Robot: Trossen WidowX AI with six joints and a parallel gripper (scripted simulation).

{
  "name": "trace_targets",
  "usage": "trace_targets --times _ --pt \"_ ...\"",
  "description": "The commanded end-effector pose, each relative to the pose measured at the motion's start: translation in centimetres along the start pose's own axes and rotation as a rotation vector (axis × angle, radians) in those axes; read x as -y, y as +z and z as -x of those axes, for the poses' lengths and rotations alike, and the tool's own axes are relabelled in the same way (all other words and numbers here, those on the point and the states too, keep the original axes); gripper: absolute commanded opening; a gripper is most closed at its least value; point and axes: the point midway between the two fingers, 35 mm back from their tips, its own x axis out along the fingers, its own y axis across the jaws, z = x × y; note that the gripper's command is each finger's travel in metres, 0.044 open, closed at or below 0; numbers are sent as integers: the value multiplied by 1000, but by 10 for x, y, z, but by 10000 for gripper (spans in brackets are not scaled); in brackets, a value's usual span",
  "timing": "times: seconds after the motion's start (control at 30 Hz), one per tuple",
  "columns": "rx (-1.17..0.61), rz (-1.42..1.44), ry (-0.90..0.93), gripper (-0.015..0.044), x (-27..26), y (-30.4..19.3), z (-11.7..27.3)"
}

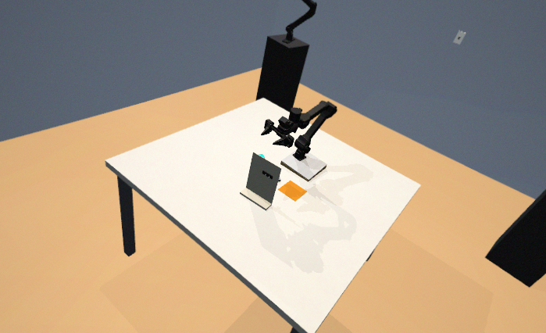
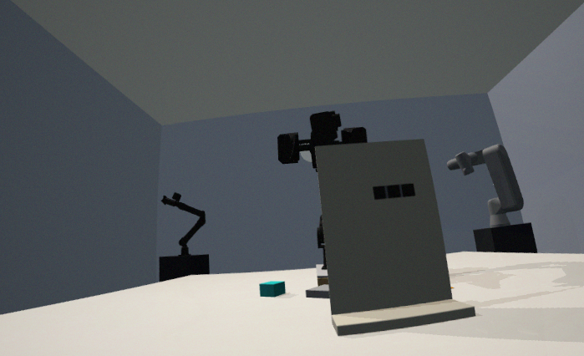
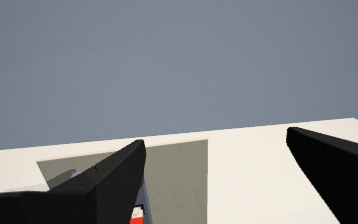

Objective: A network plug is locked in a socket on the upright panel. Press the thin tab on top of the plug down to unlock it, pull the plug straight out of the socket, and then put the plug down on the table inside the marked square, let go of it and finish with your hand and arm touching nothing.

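Three dark openings (image 1: 267, 174) (image 2: 393, 191) pierce the grey upright panel (image 1: 262, 187) (image 2: 382, 247) (image 3: 180, 175), and in the top view you see their rear side. Your black gripper (image 1: 268, 139) (image 2: 321, 141) (image 3: 213, 140) hangs above the white table (image 1: 175, 165) (image 2: 152, 322) (image 3: 250, 165), its fingers spread wide apart. On the table near the panel, you have the orange marked square (image 1: 292, 190) (image 2: 452, 287), with no plug on the part you can see. A bit of a cyan block (image 1: 261, 155) (image 2: 271, 289) shows behind the panel's top corner.

From the exterior view, your gripper sits beyond the panel, at the height of its top edge and partly hidden by it. The block rests on the table to the left of the panel, while only a sliver of the square peeks out at the right.

Through the wrist view, both fingers stand well apart, and you can see the table and part of the panel between them. Beside the left-hand finger, you get a partial look at a red-and-white piece (image 3: 137, 219) in front of the panel. It may be the network plug at its socket, but the finger hides too much for you to tell whether it is locked.
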Motion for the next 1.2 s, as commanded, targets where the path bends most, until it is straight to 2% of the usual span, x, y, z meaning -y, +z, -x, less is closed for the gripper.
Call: trace_targets --times 0.0,0.27,0.3,0.7,1.17 --pt "0 6 0 374 0 -1 0" --pt "16 257 -19 164 -16 -27 -7" --pt "18 291 -22 156 -19 -30 -8" --pt "30 694 -62 156 -45 -73 -1" --pt "17 1152 -112 156 -65 -117 28"
